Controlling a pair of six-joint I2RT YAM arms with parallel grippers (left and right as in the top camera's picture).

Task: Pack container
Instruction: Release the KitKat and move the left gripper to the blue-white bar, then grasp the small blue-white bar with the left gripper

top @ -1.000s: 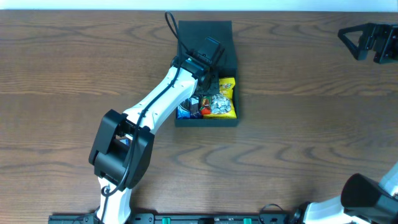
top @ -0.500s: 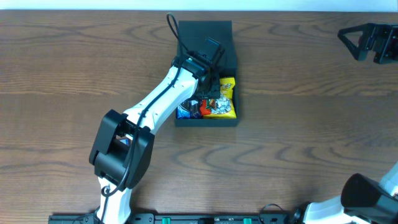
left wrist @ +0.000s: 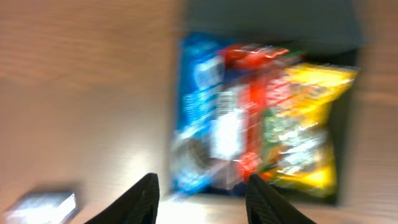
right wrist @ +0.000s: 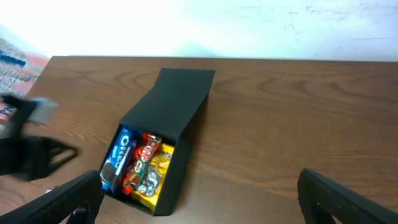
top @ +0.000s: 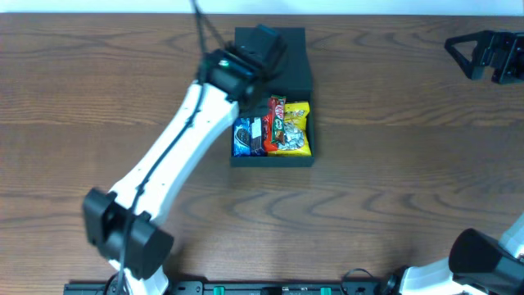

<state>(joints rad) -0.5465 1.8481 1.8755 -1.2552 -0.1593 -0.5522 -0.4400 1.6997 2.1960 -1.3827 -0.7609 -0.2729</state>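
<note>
The container [top: 272,161] sits central on the counter [top: 409,164], lid tipped back for loading, with an Oreo packet [top: 243,135] and a KitKat bar [top: 277,115] lying inside. The left pincer [left wrist: 202,186] hovers above it, spread and empty. The right pincer [right wrist: 200,176] hangs well apart, spread wide.

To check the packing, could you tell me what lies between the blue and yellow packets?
A red KitKat bar, inside the container, clearest in the overhead view.

I see a dark brown wood-grain counter [top: 409,164] filling my overhead view, evenly lit, with a plain white wall [right wrist: 249,25] rising behind its far edge in the right wrist view.
</note>
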